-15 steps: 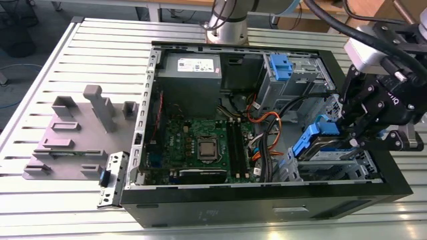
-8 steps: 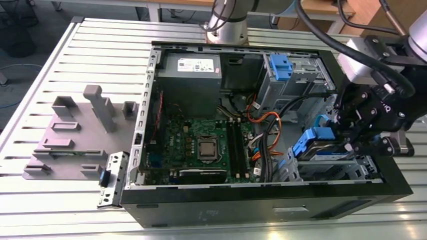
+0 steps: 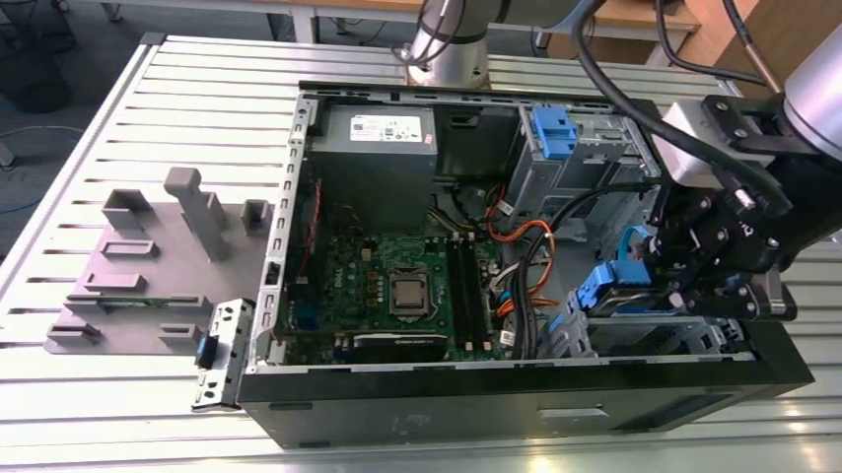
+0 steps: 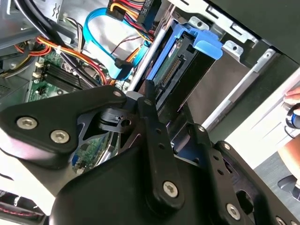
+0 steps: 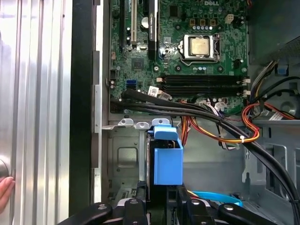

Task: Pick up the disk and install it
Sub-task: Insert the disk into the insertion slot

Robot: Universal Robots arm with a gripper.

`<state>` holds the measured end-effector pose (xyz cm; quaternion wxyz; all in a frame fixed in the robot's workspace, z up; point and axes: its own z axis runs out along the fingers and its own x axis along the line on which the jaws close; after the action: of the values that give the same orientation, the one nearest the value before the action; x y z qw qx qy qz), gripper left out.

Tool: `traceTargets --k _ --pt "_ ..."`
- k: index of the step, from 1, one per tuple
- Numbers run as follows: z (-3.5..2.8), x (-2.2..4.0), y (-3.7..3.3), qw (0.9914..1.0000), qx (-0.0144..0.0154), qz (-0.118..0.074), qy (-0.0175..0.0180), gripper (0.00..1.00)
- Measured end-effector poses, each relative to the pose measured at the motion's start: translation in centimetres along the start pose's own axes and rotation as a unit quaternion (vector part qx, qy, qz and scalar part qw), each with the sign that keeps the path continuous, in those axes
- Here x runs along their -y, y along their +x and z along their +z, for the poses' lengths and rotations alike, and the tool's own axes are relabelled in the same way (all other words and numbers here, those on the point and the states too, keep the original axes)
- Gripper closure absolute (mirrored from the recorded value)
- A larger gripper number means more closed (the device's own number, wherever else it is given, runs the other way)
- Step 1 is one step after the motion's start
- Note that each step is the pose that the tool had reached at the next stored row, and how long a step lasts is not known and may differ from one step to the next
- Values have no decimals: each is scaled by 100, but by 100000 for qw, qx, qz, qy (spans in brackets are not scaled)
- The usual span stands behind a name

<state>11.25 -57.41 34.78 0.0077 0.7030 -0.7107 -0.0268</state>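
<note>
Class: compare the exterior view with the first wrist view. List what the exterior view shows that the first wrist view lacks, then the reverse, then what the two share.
Exterior view: the arm's base, a second blue carrier and a grey fixture.
First wrist view: a person's fingertip and the bay floor beside the disk.
Both: the slatted table, the motherboard, its processor socket, orange cables, and the gripper holding the disk.

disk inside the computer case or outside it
Inside the case: the disk stands on edge at the metal drive bay; fully seated, cannot tell.
</note>
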Motion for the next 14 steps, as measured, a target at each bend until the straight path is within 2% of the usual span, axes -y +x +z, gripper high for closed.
traceTargets --k 3,14 --pt "53 3 3 100000 2 -18 -4 65" --pt "87 5 5 100000 -11 -22 -3 65"
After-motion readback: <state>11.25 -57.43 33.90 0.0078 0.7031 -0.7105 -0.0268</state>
